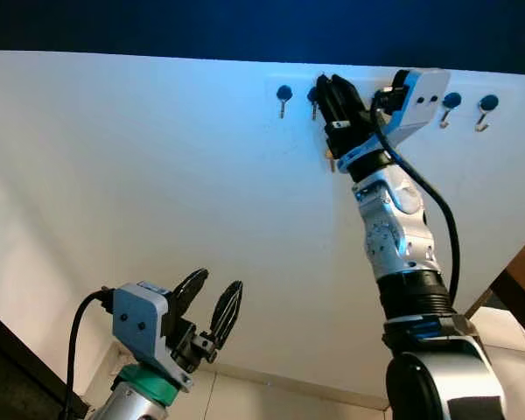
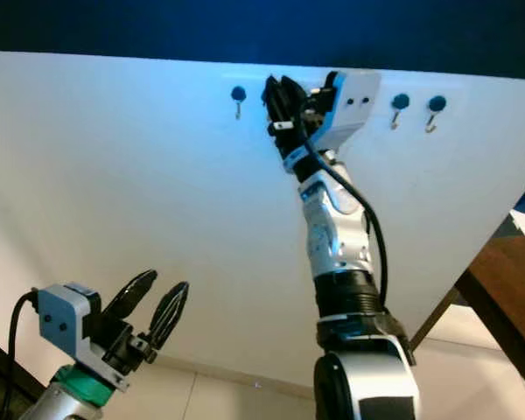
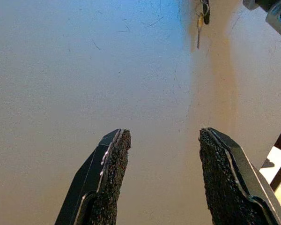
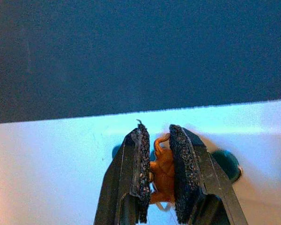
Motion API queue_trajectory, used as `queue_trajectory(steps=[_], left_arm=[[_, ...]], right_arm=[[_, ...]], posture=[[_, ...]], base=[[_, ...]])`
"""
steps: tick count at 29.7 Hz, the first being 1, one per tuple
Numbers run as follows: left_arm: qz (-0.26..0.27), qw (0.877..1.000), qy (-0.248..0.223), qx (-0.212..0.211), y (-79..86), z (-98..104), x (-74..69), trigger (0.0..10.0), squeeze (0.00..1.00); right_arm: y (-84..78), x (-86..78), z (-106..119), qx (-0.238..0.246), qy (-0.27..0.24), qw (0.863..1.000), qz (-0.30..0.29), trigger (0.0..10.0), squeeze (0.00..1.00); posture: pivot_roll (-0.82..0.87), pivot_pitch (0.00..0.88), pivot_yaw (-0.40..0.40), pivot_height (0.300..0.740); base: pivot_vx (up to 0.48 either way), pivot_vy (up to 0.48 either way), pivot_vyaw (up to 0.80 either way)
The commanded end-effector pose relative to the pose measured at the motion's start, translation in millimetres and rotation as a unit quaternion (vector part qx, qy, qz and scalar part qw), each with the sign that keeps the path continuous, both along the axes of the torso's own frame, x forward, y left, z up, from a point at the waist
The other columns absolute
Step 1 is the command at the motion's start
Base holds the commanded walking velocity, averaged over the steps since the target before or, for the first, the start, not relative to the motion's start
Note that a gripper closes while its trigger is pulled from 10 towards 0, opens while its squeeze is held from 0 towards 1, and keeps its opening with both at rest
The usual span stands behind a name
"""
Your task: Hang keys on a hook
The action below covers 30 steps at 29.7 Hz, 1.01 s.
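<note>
A row of hooks with dark blue knobs is fixed high on the white wall [image 1: 157, 192], one at the left [image 1: 283, 92] and two at the right [image 1: 451, 101]. My right gripper [image 1: 325, 91] is raised against the wall between them, at a partly hidden hook [image 1: 313, 93]. It is shut on an orange key fob [image 4: 162, 173], and a small key [image 1: 331, 161] dangles just below the fingers. My left gripper [image 1: 212, 302] is held low at the left, open and empty, far beneath the hooks. Its wrist view shows the key [image 3: 199, 26] hanging against the wall.
A dark blue band [image 1: 245, 26] runs along the wall above the hooks. A brown wooden table [image 2: 507, 289] juts in at the right. Pale tiled floor [image 1: 271, 402] lies below, and a dark edge [image 1: 9, 359] stands at the lower left.
</note>
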<state>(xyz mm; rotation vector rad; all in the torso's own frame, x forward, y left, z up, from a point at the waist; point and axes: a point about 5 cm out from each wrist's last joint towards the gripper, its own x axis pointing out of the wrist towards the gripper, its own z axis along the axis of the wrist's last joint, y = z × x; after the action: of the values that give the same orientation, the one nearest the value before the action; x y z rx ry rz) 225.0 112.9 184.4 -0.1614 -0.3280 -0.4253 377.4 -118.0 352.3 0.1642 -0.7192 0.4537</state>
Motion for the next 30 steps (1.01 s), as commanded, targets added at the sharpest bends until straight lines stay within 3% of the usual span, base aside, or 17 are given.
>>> queue_trajectory(steps=[1,16,24,30], left_arm=[[-0.003,1.000,0.011,0.003,0.5,-5,-0.5,10.0,0.00],[0.006,1.000,0.014,0.006,3.5,-6,0.7,10.0,0.00],[0.019,1.000,0.017,0.007,6.4,-7,0.5,10.0,0.00],[0.035,0.999,0.017,0.002,10.8,-6,2.4,10.0,0.00]], right_arm=[[1.3,0.1,-5,-0.004,0.007,1.000,0.001,10.0,0.00],[3.9,3.4,-9,0.001,0.021,1.000,0.010,10.0,0.00],[17.1,5.2,-17,-0.016,0.038,0.998,0.044,10.0,0.00],[22.4,4.6,-12,-0.010,0.027,0.998,0.057,10.0,0.00]], posture=[[-0.15,0.067,0.116,0.740],[-0.14,0.070,0.119,0.740],[-0.14,0.075,0.116,0.740],[-0.13,0.083,0.112,0.740]], base=[[0.000,0.000,0.00],[0.000,0.000,0.00],[0.000,0.000,0.00],[0.000,0.000,0.00]])
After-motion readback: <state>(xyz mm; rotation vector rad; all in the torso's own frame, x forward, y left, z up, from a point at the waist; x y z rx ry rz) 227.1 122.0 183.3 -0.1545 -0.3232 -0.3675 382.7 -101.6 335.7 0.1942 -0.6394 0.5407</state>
